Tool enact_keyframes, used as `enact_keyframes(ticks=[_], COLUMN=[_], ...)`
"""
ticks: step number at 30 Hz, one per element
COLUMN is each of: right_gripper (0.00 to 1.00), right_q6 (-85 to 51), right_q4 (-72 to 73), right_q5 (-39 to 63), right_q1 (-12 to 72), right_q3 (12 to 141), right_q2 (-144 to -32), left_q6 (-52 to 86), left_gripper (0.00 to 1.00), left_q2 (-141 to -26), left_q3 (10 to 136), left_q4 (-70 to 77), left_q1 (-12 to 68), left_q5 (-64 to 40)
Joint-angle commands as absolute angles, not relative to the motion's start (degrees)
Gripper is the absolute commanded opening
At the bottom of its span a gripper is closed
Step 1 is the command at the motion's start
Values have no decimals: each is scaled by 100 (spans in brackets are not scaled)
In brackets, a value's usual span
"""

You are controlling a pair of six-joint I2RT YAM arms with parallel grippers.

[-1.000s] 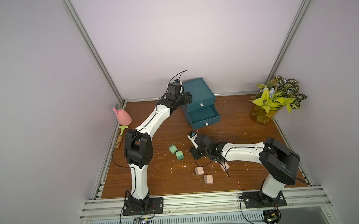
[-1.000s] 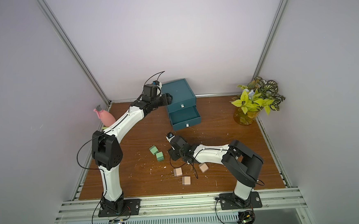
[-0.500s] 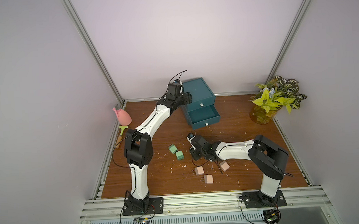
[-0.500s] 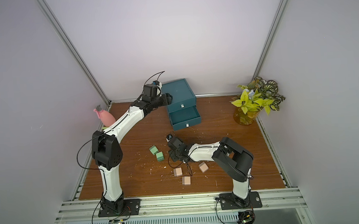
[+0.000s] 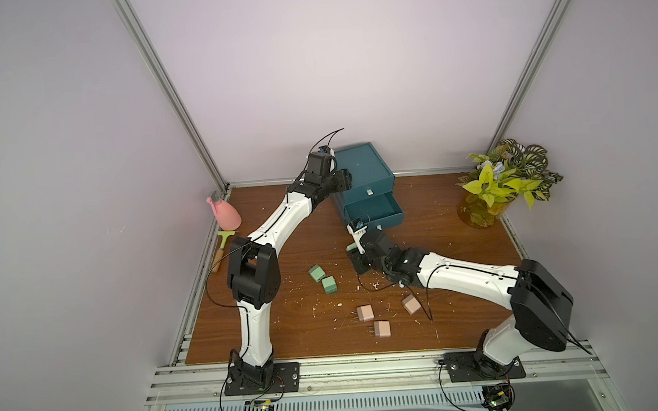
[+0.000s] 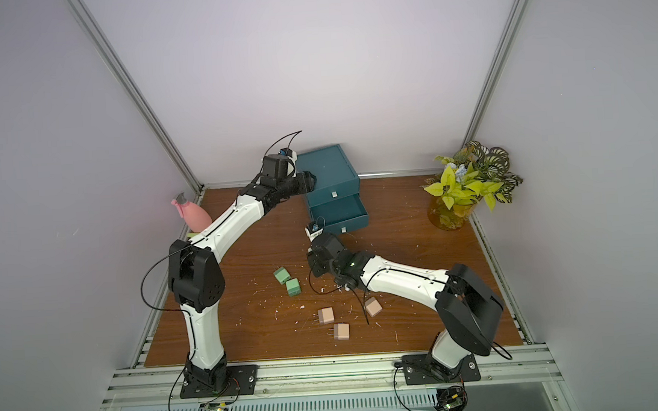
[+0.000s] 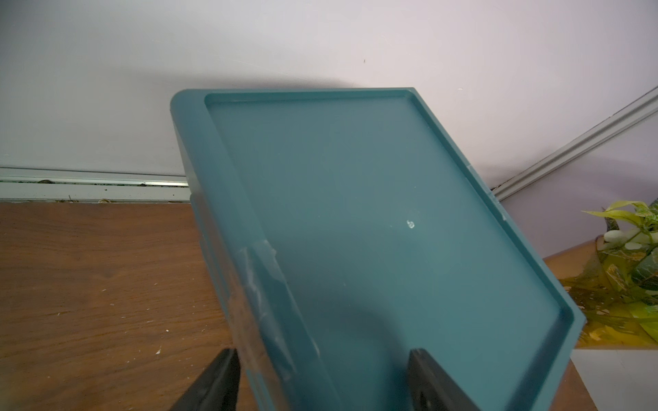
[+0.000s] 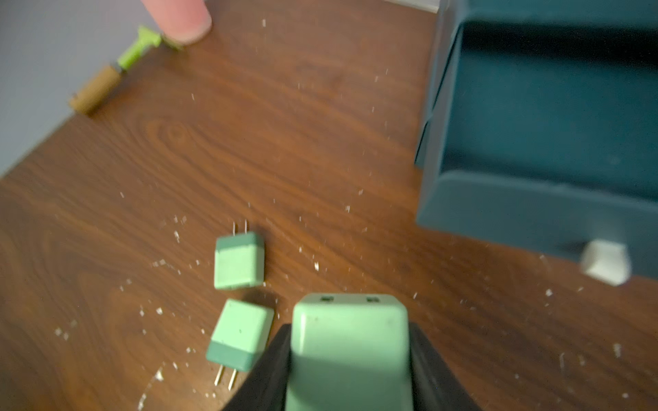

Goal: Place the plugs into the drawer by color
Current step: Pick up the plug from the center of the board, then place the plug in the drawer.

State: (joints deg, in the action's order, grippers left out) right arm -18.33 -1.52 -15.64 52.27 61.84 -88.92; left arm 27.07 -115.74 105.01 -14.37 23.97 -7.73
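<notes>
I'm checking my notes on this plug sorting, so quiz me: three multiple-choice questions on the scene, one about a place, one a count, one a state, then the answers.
1. Where do the two loose green plugs lie?
A. in the open drawer
B. on the table
C. on top of the chest

2. How many beige plugs lie on the table?
A. one
B. two
C. three

3. What state is the right gripper in?
A. shut on a green plug
B. open and empty
C. shut on a beige plug

Answers:
1 B: both top views show them on the wood, short of the chest.
2 C: three beige cubes lie near the front edge.
3 A: the right wrist view shows a green plug clamped between the jaws.
</notes>
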Motion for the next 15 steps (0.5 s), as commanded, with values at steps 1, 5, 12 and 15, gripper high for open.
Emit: enact_keyframes(ticks=[1,5,12,15], right_gripper=[38,38,38,38], right_q6=[-1643,-1539,-1427,-1457], right_q4=[-200,-205,-174,-163], right_q5=[-1848,-1761,-1537,-1453], right_q1=[4859,4487,4100,4041], right_q3=[6608,7117,7808,7944], right_q2=[-8739,-9049,-9752,-9989], left_q6=[2700,2706,2722,2711], left_gripper=[70,70,69,69], left_q2=[-11544,-11525,-11471,-11457], left_q3=[10361,10348,10272,10252], left_q4=[-1659,-1642,-1608,-1597], left_q1=[2338,2338,2338,2338], left_q5=[-870,-894,-918,-905])
